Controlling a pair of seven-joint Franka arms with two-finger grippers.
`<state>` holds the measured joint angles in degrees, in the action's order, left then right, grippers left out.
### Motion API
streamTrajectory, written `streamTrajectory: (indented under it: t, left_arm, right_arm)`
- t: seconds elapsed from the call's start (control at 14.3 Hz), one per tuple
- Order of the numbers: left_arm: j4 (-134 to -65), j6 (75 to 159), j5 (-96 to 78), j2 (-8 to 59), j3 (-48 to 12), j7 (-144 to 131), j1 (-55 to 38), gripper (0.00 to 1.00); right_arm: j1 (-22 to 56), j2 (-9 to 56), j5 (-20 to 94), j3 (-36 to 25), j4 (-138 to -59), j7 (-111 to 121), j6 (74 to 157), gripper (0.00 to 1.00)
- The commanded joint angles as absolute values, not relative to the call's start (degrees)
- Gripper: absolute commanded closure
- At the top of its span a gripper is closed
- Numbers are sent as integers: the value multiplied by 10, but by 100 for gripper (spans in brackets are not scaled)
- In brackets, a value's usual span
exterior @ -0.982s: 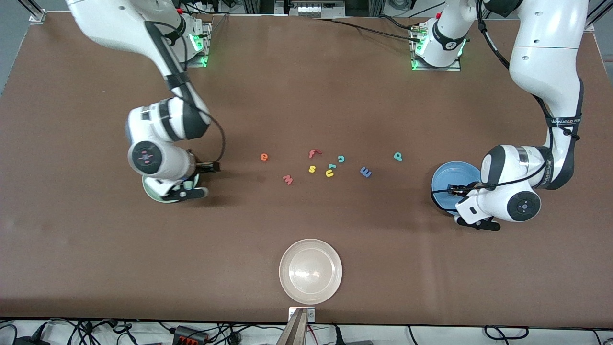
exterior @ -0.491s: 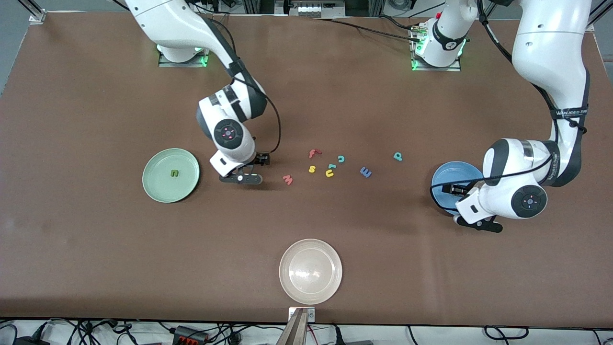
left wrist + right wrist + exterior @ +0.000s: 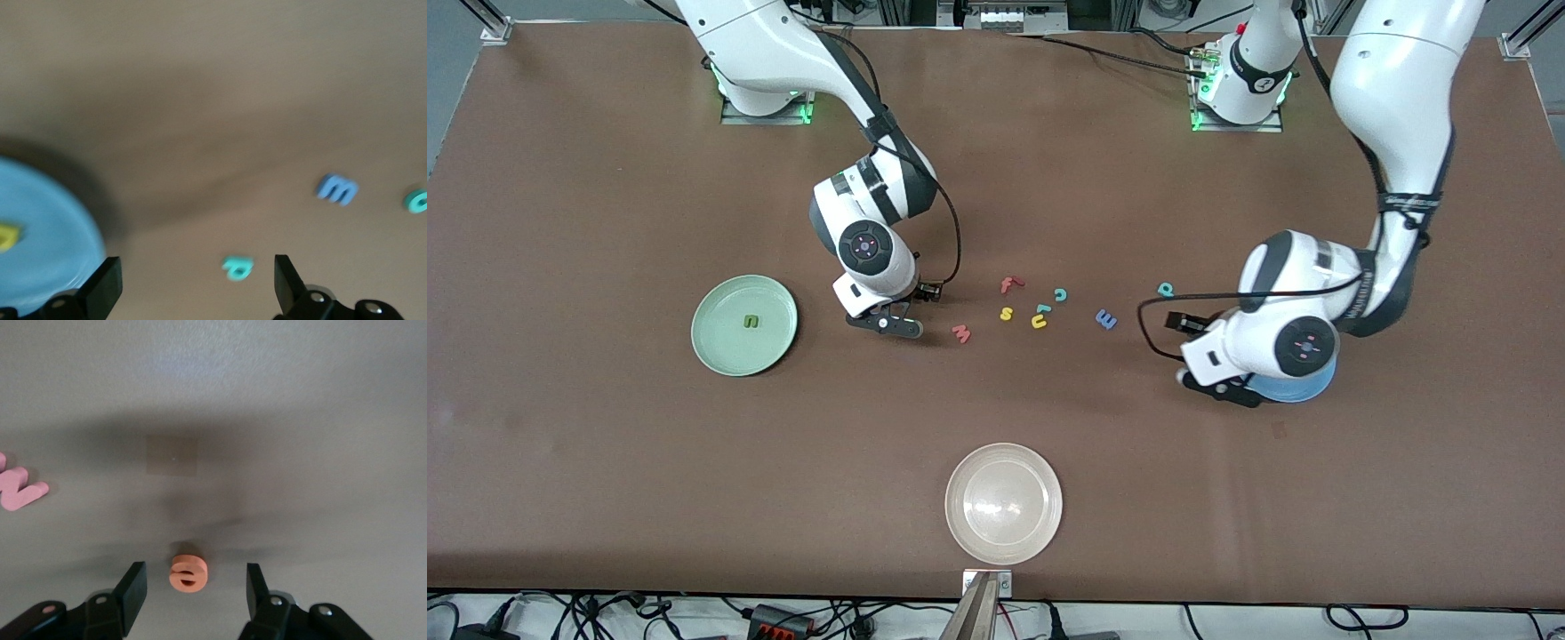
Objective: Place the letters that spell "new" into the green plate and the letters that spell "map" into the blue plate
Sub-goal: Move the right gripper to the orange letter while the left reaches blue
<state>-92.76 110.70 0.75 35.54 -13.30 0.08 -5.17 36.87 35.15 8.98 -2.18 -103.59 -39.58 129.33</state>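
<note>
Over orange "e" [image 3: 189, 571] right tool [image 3: 191, 588] spread, untouching, left tool [image 3: 197, 283] spread beside blue plate [image 3: 40, 240] rim.

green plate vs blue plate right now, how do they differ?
The green plate lies fully in view with a dark green letter in it; the blue plate is mostly hidden under the left arm and holds a yellow letter. The green plate sits toward the right arm's end, the blue toward the left arm's. Both are round and rimmed.

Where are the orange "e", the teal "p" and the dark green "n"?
orange "e" [image 3: 189, 573]: right wrist view, on its middle bar.
teal "p" [image 3: 237, 268]: left wrist view, on its bowl.
dark green "n" [image 3: 751, 321]: front view, its centre, lying in the green plate [image 3: 716, 342].
</note>
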Motion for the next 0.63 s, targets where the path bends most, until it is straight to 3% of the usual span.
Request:
streamTrajectory:
  t: [0.0, 0.21, 0.56]
  left_arm:
    - [-933, 1163, 7, 362, -134, -8, -82, 0]
    - [-953, 1200, 7, 371, -131, -31, -139, 0]
    - [-959, 1199, 8, 371, -134, -363, -158, 0]
  right_arm:
    - [375, 350, 101, -20, -1040, -407, 1299, 33]
    - [374, 365, 101, -21, -1041, -403, 1301, 37]
    - [377, 374, 102, -20, -1040, -408, 1313, 40]
